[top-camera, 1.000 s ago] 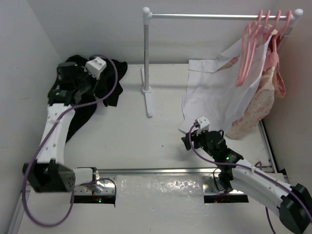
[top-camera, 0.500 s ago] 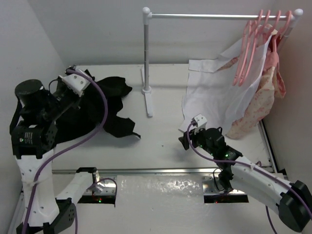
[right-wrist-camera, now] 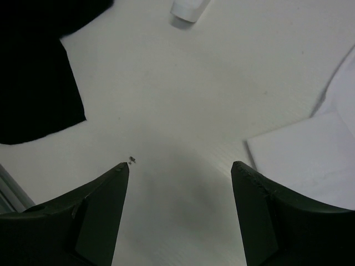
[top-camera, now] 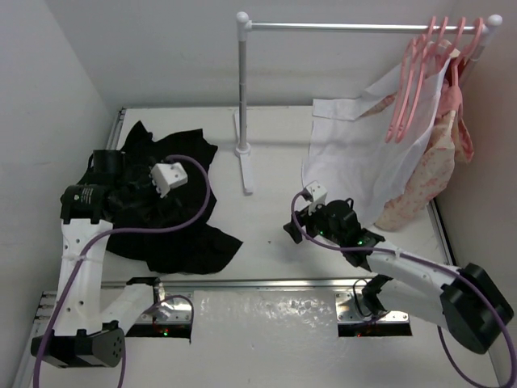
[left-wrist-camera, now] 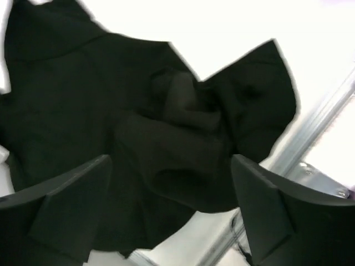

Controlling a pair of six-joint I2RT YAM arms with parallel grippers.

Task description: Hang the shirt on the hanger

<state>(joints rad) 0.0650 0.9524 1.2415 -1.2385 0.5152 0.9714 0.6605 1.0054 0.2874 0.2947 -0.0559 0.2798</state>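
Note:
The black shirt (top-camera: 174, 230) lies crumpled and spread on the left of the table; it fills the left wrist view (left-wrist-camera: 166, 111). My left gripper (top-camera: 153, 194) hovers well above it, open (left-wrist-camera: 169, 160), with nothing between its fingers. Several pink hangers hang at the right end of the rail, and the nearest hanger (top-camera: 406, 89) is far from both grippers. My right gripper (top-camera: 291, 227) stands open (right-wrist-camera: 180, 164) over bare table at the middle. A corner of the shirt (right-wrist-camera: 33, 72) shows to its left.
The rack's upright pole (top-camera: 242, 81) and foot (top-camera: 245, 166) stand between the shirt and the right side. A white shirt (top-camera: 355, 153) and a pink floral garment (top-camera: 436, 174) hang down at the right. A metal rail (top-camera: 266, 283) runs along the near edge.
My left gripper has opened and let go of the shirt. The shirt, lifted half a second ago, now lies spread nearer the front edge. The right gripper has shifted slightly left.

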